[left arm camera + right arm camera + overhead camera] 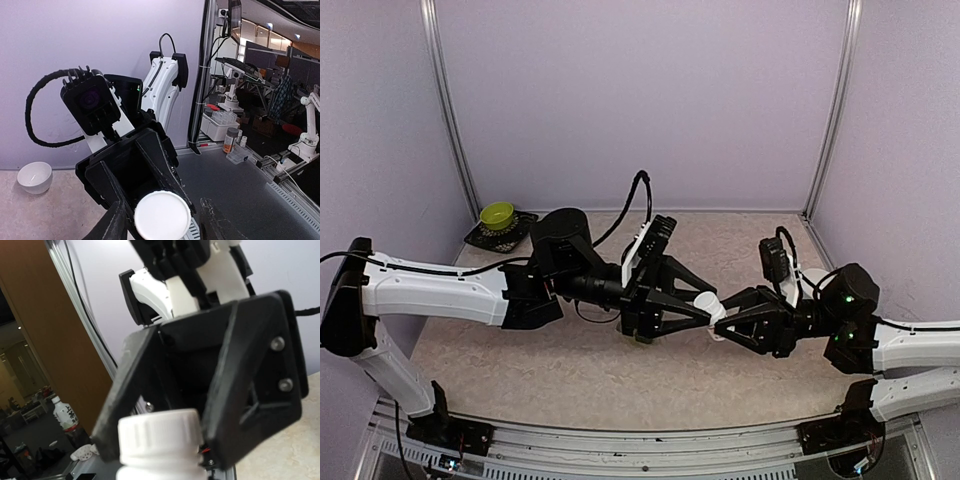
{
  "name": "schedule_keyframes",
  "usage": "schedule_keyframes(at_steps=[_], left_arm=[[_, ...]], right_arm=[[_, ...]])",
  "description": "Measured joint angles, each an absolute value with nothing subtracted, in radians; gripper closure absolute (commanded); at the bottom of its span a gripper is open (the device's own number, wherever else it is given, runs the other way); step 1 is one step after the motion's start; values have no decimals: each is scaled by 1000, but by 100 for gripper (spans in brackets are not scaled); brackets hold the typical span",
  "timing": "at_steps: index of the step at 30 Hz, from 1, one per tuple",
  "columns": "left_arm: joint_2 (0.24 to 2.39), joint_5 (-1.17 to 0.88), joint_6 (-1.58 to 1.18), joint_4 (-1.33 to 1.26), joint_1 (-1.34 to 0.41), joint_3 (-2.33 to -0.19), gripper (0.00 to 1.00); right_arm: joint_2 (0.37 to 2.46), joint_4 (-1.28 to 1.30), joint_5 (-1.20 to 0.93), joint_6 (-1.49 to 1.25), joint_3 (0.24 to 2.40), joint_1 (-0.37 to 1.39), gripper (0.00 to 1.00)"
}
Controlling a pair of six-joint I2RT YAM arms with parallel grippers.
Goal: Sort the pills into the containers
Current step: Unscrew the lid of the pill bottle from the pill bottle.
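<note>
Two grippers meet mid-frame above the counter [570, 370], sharing one small white bottle [714, 312]. Jaws of the right gripper [732, 322] look closed on the bottle's body. Jaws of the left gripper [698, 306] stand narrow, flanking the ribbed cap [160, 432]; contact cannot be told. Step judged: opening the bottle. The next move calls for a firm pinch and a twist. Bowls are in view, but the pills appear in no view, possibly hidden under the arms. The right fingertips are cut off.

The round white end of a bottle [162, 215] sits between the left fingers [114, 226]. The black right fingers [152, 152] clasp it from behind. A white bowl [35, 176] stands at the tabletop's edge by the wall.
</note>
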State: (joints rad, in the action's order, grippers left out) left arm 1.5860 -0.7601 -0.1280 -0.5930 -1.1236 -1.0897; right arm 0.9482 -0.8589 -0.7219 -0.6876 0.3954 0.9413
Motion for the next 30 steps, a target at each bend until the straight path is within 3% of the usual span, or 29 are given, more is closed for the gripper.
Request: schedule_keyframes(at_steps=[11, 20, 30], left_arm=[[1581, -696, -126, -598, -1129, -1085, 69], [1579, -519, -215, -598, -1168, -1081, 78], [1612, -329, -376, -577, -1192, -1095, 79]], right_arm=[[950, -823, -698, -654, 403, 941, 100], [839, -619, -572, -504, 421, 941, 100], [756, -415, -403, -355, 438, 942, 100]])
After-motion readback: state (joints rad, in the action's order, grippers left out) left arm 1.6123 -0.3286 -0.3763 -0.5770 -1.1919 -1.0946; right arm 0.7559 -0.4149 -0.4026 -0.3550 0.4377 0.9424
